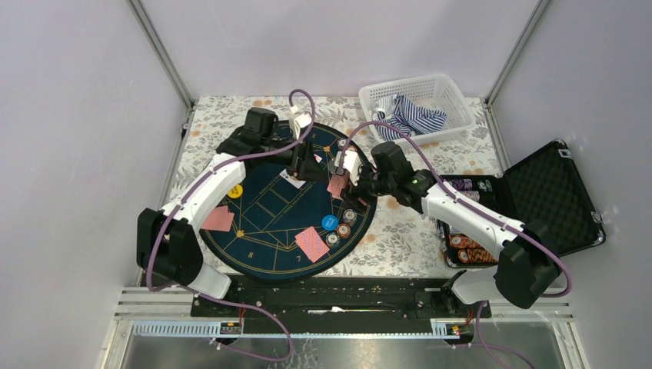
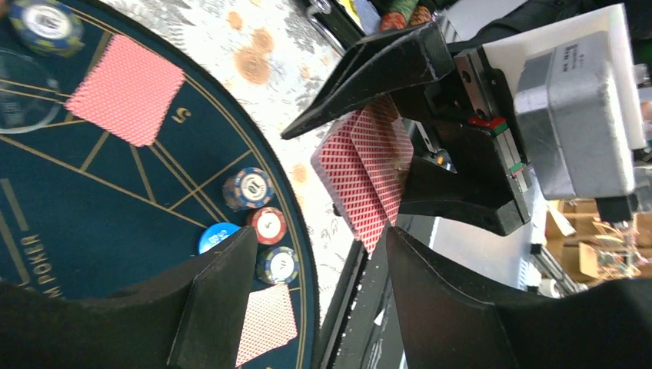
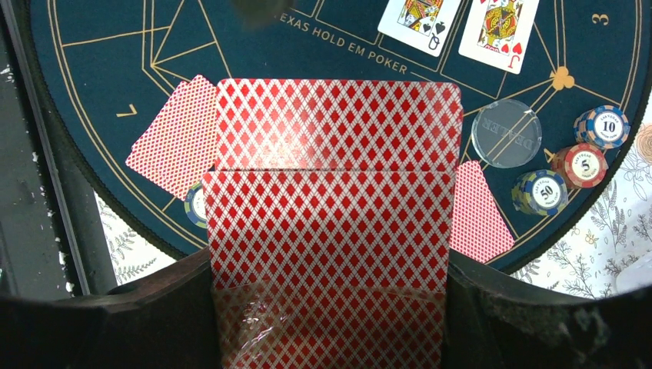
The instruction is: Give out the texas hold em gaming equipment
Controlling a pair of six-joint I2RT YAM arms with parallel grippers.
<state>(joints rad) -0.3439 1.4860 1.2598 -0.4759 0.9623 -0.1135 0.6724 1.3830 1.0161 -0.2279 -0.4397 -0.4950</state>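
Left wrist view showed the right gripper (image 2: 347,167) pinching fanned red-backed cards (image 2: 370,165); the left gripper (image 2: 319,238) stood wide and empty. A careless pull could drag several out.

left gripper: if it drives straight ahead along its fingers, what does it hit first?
Most likely the red-backed cards held in the right gripper. They sit centred ahead of the left gripper, between its open fingers. Depth is unclear from this view.

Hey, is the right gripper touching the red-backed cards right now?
Touching. Right wrist view shows the right gripper with the red-backed cards wedged between its fingers.
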